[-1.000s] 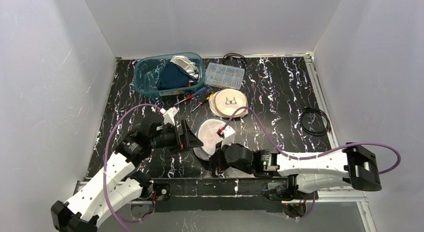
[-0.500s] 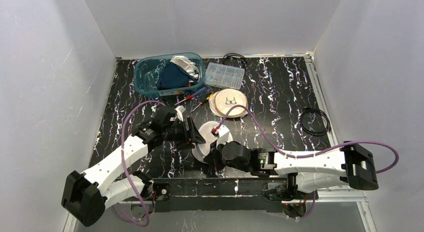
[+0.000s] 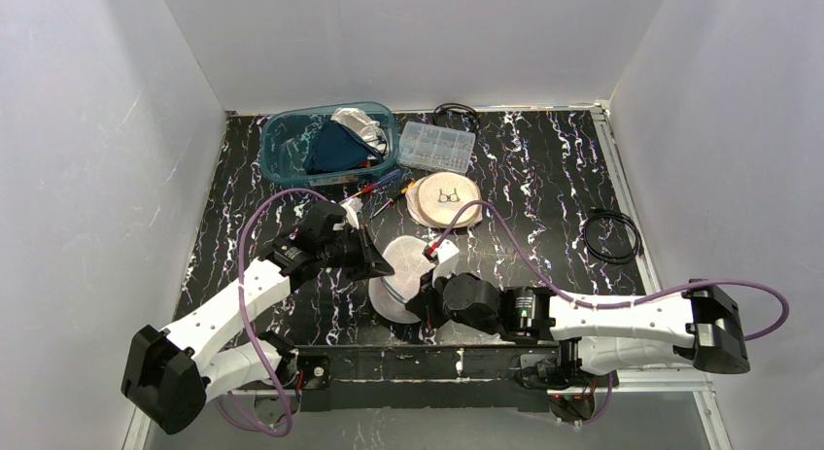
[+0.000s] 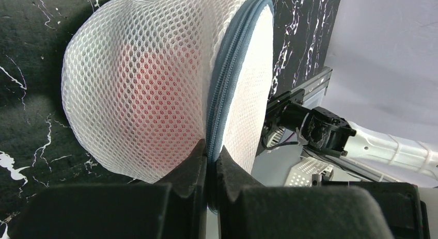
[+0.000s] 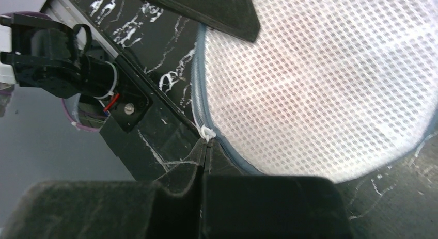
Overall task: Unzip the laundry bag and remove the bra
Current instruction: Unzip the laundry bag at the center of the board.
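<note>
Teal bin (image 3: 287,156) of dark cloth at the back of the black marbled table (image 3: 544,178), clear parts box (image 3: 437,146) beside it. Round woven pad (image 3: 445,199) bearing spectacles just behind the white mesh laundry bag (image 3: 400,273); coiled cable (image 3: 612,238) well apart at right. Bag near the front edge, flanked by both arms. Left gripper (image 4: 210,155) pinched together on the grey zipper (image 4: 227,79) seam. Right gripper (image 5: 205,146) clamped on the white zip pull (image 5: 207,132). Reddish bra (image 4: 150,89) visible through the mesh, inside the zipped bag.

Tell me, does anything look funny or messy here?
Nothing looks spilled or broken. Only the mesh laundry bag is odd: tipped up on edge, pinched at its zipper by the left gripper and right gripper.
</note>
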Controlling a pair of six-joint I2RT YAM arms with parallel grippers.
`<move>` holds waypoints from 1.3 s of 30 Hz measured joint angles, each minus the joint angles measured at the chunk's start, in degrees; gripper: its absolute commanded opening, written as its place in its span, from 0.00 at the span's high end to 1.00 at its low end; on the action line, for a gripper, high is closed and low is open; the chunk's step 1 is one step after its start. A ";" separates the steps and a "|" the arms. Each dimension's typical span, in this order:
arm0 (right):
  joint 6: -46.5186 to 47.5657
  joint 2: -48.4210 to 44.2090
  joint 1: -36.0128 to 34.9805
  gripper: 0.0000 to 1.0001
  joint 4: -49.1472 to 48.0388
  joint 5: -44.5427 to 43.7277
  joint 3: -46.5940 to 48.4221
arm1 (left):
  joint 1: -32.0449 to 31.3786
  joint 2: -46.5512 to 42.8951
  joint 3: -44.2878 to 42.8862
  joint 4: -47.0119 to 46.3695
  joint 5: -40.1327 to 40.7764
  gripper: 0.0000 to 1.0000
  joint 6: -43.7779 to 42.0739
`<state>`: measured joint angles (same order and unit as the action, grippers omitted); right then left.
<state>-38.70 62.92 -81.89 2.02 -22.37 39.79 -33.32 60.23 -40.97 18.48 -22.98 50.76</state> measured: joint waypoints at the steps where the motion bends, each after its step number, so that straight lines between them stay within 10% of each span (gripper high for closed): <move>1: -0.07 -0.28 0.02 0.99 0.33 -0.22 -0.17 | 0.00 -0.15 -0.02 -0.07 0.04 1.00 -0.04; 31: -4.87 -7.28 -0.04 0.99 8.17 -12.98 -8.68 | 1.99 0.07 -0.02 -1.79 -3.63 1.00 -1.70; 35: -7.39 -7.61 -0.04 0.51 6.75 -12.92 -9.35 | 2.03 -0.13 0.15 -2.32 -3.61 1.00 -1.09; 39: -12.44 -9.62 -0.04 0.35 4.90 -10.93 -11.91 | 2.03 -2.10 2.27 -4.28 -3.26 1.00 1.60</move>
<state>-51.13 53.30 -81.93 6.92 -33.30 27.88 -31.29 58.13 -38.70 14.20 -26.24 52.36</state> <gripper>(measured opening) 0.577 0.034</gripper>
